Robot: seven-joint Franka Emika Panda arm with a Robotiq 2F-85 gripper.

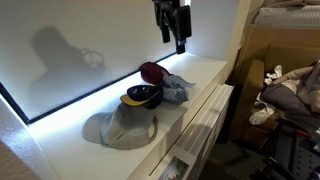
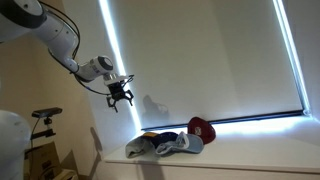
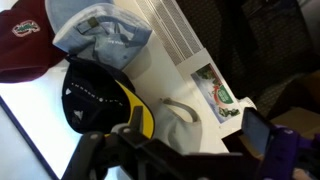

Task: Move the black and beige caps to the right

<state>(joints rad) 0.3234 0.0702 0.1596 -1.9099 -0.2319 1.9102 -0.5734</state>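
Note:
The black cap with a yellow brim lining lies on the white ledge, resting against the floppy beige cap nearer the camera. In the wrist view the black cap is at left and the beige cap lies below the fingers. In an exterior view both sit at the ledge's left end, the beige cap outermost. My gripper hangs open high above the caps, holding nothing; its dark fingers frame the beige cap in the wrist view, gripper. It shows against the wall as gripper.
A maroon cap and a blue-grey cap lie behind the black one. A slatted radiator cover runs below the ledge. A printed leaflet lies by the grille. Clutter fills the floor beside the ledge.

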